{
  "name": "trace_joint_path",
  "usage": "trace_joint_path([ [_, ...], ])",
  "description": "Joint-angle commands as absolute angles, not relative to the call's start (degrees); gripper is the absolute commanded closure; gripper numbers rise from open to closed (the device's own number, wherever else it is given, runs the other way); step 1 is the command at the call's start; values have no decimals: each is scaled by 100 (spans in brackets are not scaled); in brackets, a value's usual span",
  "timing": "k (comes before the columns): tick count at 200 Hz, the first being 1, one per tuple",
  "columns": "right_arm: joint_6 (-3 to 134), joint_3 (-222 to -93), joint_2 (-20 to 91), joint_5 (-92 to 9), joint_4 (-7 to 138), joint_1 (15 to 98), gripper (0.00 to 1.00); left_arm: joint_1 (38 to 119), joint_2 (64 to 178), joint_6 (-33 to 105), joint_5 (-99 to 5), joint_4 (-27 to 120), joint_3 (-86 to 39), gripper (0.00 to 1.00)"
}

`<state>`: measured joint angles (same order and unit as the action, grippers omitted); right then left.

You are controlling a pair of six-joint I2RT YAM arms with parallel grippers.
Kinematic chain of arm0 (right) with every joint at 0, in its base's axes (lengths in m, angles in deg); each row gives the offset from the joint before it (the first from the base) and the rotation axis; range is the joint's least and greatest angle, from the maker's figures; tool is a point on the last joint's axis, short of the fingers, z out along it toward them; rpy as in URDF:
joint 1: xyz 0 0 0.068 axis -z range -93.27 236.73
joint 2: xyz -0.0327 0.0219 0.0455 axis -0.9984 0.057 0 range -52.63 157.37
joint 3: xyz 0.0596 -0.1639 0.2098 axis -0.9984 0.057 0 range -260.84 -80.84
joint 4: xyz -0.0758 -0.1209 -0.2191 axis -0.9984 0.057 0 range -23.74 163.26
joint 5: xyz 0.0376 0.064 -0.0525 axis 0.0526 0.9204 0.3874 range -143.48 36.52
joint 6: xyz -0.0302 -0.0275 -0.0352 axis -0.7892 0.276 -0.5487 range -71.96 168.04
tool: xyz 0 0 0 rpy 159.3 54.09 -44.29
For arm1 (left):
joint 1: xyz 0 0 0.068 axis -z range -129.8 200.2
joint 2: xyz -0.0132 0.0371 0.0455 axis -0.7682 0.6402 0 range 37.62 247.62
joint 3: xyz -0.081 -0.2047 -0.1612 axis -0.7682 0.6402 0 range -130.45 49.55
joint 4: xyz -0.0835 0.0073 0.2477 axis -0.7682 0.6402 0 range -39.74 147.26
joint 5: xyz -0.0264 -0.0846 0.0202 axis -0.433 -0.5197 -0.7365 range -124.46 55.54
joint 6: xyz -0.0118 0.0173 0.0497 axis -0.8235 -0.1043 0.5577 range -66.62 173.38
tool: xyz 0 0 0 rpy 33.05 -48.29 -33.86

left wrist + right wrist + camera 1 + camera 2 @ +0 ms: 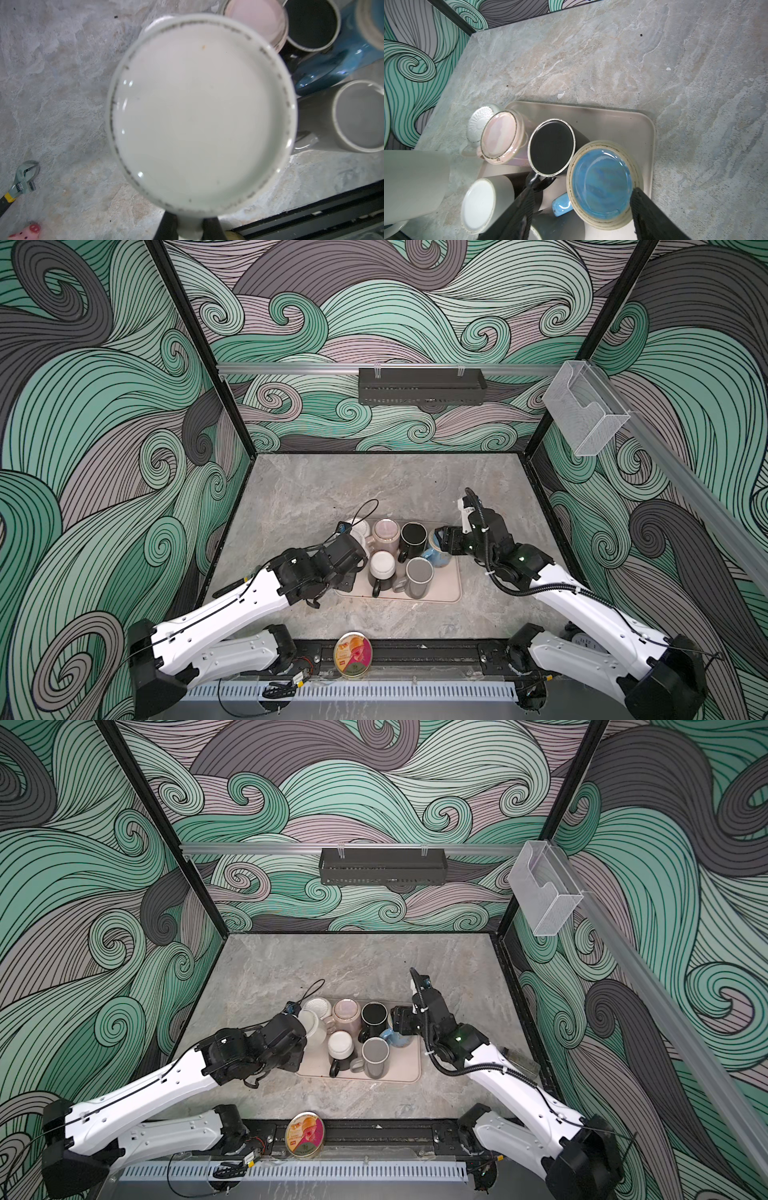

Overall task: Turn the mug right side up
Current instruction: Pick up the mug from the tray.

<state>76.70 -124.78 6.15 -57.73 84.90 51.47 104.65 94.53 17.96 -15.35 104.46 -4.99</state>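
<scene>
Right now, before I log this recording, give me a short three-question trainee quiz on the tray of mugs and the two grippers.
1. True or false: the left gripper is shut on the handle of the cream ceramic mug.
2. Which mug do the jaws of the open right gripper straddle? A) glossy blue mug B) matte black mug C) pearly pink mug
3. Fill in: on the beige plastic tray, the blue mug's ____ faces up.

Key: 1 true; 2 A; 3 base.
</scene>
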Motion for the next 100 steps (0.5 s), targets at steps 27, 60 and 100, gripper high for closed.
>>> trace_joint_path([
  [27,8152,-12654,341,-4792,7543,5088,26,10462,9056,2299,-1394,8393,-684,100],
  [60,8592,-12445,116,-4127,6713,5091,29,10452,9273,2394,-1530,7455,-794,100],
  [100,9200,-11971,178,-3376,5395,5092,36,10309,9231,2375,-1879,6362,-802,100],
])
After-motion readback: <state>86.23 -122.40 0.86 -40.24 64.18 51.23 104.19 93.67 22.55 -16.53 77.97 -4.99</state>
